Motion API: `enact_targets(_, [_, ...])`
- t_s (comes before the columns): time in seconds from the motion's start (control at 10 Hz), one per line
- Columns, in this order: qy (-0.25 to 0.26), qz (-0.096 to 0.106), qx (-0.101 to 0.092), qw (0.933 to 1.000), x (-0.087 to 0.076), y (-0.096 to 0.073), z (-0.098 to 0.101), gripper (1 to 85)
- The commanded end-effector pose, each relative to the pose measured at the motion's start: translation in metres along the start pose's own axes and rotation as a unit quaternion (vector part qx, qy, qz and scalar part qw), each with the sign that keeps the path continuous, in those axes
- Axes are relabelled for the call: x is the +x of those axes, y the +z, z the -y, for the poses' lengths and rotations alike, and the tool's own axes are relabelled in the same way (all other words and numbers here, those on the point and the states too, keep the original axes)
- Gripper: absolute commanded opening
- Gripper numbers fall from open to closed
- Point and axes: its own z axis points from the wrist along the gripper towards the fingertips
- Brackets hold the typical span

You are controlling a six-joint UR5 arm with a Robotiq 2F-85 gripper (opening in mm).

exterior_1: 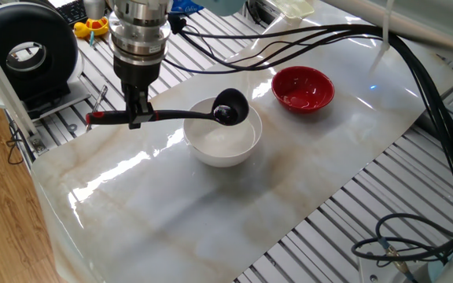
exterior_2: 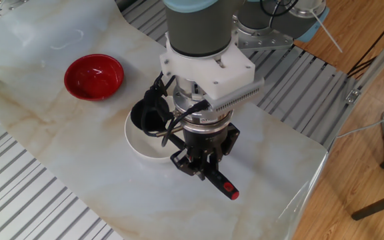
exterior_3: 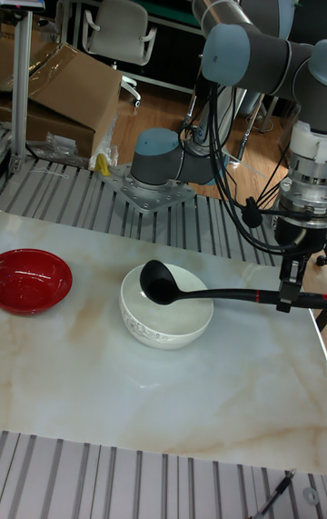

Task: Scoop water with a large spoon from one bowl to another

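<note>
My gripper [exterior_1: 138, 118] is shut on the handle of the large spoon, a black ladle held level. Its deep scoop [exterior_1: 230, 106] hangs just above the far rim of the white bowl [exterior_1: 211, 153], and a small glint shows in it. The handle's red tip [exterior_1: 93, 119] sticks out behind my fingers. The red bowl [exterior_1: 303, 88] stands apart on the marbled sheet. The other fixed view has my gripper [exterior_2: 202, 163], the scoop [exterior_2: 147, 113] half hidden behind my wrist, the white bowl [exterior_2: 139, 143] and the red bowl [exterior_2: 93, 77]. From the tall fixed view, the scoop [exterior_3: 156, 281] hovers over the white bowl [exterior_3: 163, 324]. Water is hard to make out.
A black round device [exterior_1: 26, 51] stands at the back left. Thick black cables [exterior_1: 329, 39] run across the back. The marbled sheet ends near my gripper at the table's corner [exterior_2: 312, 167]. A yellow object [exterior_1: 93, 30] lies on the slatted frame.
</note>
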Motion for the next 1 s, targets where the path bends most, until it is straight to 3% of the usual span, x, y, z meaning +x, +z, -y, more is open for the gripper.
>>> enact_targets(0.0, [0.007, 0.004, -0.004, 1.0, -0.0033, -0.0014, -0.0016, 1.3])
enact_targets(0.9, [0.013, 0.006, -0.007, 0.9999, -0.0051, -0.0016, -0.003, 1.3])
